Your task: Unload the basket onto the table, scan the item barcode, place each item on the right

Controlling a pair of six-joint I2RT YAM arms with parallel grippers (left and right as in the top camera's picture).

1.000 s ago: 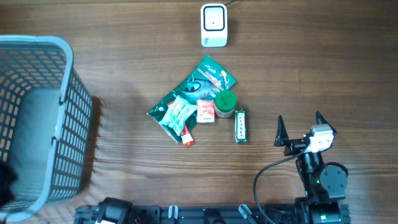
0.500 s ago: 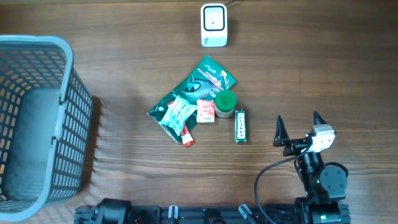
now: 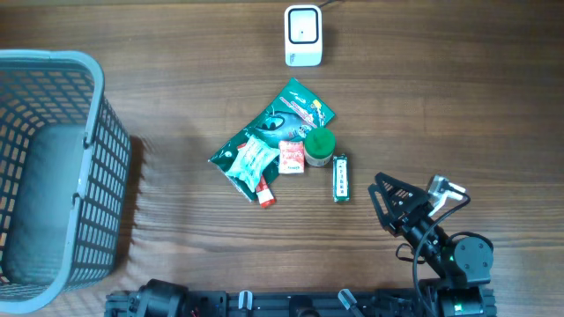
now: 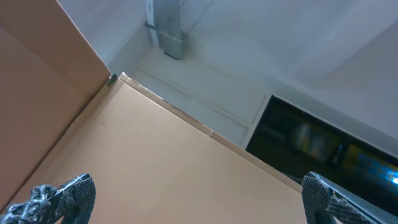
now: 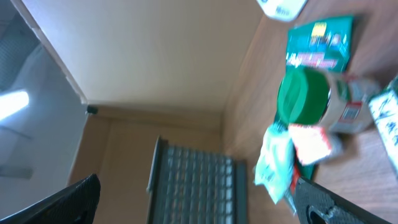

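Overhead: right pincer (image 3: 382,202) wide, empty, near item pile (image 3: 286,145); left wrist: left pincer (image 4: 196,194) wide, empty.

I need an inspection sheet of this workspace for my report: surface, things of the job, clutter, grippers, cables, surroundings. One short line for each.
Surface: wooden table, no spill seen.
Job's things: white scanner at the far edge; one pile at the centre with green pouch, green-lidded jar, red packet, white-green packet; gum pack beside the jar.
Clutter: grey basket at the side; nothing else seen.
Grippers: left gripper open, pointing up, away from the table; right gripper open, near the gum pack, holding nothing.
Cables: black cable on the right arm.
Surroundings: brown panel under a pale ceiling.
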